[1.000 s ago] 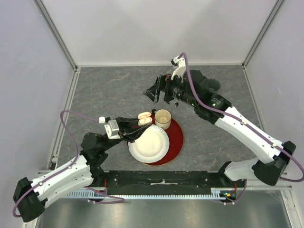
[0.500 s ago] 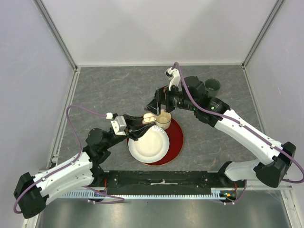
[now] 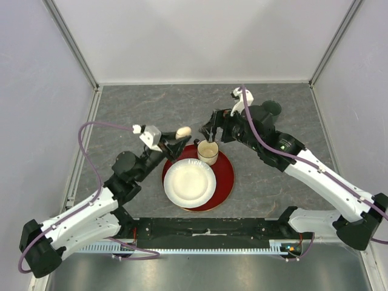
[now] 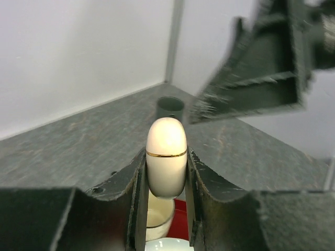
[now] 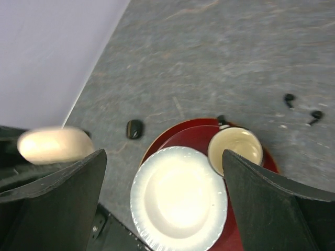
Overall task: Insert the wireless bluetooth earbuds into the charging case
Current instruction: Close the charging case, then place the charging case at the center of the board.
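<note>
Two end effectors work over the tabletop (image 3: 139,109). The left end effector (image 4: 165,175) is clamped on the charging case (image 4: 166,141), which is cream with a gold seam line. The case stands upright between the fingers, raised clear of the surface. The seam shows no gap, so the lid appears shut. Judgement: the case is held high and forward so that the other arm can reach it. The right end effector (image 5: 161,157) is spread wide and carries nothing. It hangs just ahead of the case, which shows blurred beside the finger on the left of its own view. Beneath its gap lie a white plate (image 5: 178,198) and a cream mug (image 5: 235,149), both on a red tray (image 5: 172,133). Two black earbuds (image 5: 289,98) lie loose on the tabletop beyond its other finger, well apart from the case. A small dark rounded object (image 5: 134,128) sits just off the tray; its identity is undetermined. White earbuds are not found in any view. Judgement: no earbud is seated. The lid needs opening and an earbud fetching, and such tiny stems are liable to slip.
</note>
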`<state>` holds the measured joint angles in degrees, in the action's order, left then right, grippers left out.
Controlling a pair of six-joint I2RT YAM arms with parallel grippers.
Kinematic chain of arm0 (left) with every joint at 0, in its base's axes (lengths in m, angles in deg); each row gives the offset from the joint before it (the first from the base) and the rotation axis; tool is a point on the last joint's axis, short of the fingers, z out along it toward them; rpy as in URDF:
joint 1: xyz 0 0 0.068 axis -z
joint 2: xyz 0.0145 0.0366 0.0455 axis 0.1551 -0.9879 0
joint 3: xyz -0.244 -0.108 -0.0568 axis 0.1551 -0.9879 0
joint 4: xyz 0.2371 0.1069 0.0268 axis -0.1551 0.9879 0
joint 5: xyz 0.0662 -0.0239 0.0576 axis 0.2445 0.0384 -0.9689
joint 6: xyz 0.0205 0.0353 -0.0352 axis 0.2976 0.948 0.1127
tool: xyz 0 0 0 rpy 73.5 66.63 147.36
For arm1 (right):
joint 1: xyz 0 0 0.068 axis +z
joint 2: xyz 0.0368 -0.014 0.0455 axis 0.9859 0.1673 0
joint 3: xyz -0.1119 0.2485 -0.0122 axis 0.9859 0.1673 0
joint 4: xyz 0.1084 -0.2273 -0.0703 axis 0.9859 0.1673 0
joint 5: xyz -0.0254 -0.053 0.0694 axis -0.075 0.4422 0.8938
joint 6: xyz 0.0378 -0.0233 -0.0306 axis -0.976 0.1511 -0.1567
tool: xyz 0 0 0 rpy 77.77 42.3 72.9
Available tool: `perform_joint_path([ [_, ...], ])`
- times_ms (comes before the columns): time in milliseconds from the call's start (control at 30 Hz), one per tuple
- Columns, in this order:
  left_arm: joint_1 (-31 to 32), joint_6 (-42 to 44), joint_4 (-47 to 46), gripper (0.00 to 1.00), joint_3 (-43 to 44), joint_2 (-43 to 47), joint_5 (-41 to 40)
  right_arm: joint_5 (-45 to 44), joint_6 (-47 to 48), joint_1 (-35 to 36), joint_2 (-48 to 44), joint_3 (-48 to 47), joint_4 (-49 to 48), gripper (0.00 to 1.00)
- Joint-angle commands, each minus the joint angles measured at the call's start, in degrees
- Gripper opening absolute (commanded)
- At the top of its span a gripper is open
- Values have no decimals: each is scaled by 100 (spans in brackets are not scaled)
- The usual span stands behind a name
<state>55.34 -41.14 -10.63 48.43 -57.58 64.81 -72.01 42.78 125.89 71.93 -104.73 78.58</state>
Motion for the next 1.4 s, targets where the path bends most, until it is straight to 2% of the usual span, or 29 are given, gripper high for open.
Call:
perform_joint_path([
  [0, -737, -1102, 1194, 2, 918, -274, -551, -1809, -394, 10, -476, 182, 50, 98],
  [33, -1035, -1383, 1371, 2, 1024, -354, -254, -1872, -447, 10, -537, 200, 59, 98],
  [67, -1368, -2065, 1625, 2, 1181, -459, 472, -1898, -473, -8, -573, 218, 59, 98],
  [100, -1981, -2411, 1697, 2, 1218, -591, 766, -1890, -491, -16, -590, 261, 68, 98],
  [133, -2231, -2893, 1767, 2, 1253, -827, 995, -1864, -526, -17, -643, 279, 85, 98],
  [167, -2555, -3028, 1942, 2, 1375, -994, 1363, -1837, -544, -17, -661, 332, 94, 98],
  [300, -3014, -3319, 2399, 2, 1955, -1935, 2147, -1705, -623, -17, -714, 446, 147, 98],
  [367, -3199, -3451, 2322, 2, 2244, -2664, 2847, -1635, -667, -34, -731, 507, 182, 98],
  [467, -3270, -3575, 2225, 2, 2701, -3716, 3474, -1574, -685, -25, -775, 560, 191, 98],
  [633, -3297, -3741, 2243, 2, 3352, -4862, 3519, -1512, -676, -34, -863, 613, 235, 98],
  [800, -3314, -4023, 2137, 2, 3459, -5696, 3204, -1565, -641, -34, -986, 701, 261, 98],
  [1133, -3340, -4514, 1672, 6, 3573, -6849, 3037, -1469, -588, -43, -925, 710, 305, 98],
  [1367, -3384, -4647, 1847, 11, 3802, -7166, 2834, -1450, -527, -43, -907, 701, 305, 98],
])
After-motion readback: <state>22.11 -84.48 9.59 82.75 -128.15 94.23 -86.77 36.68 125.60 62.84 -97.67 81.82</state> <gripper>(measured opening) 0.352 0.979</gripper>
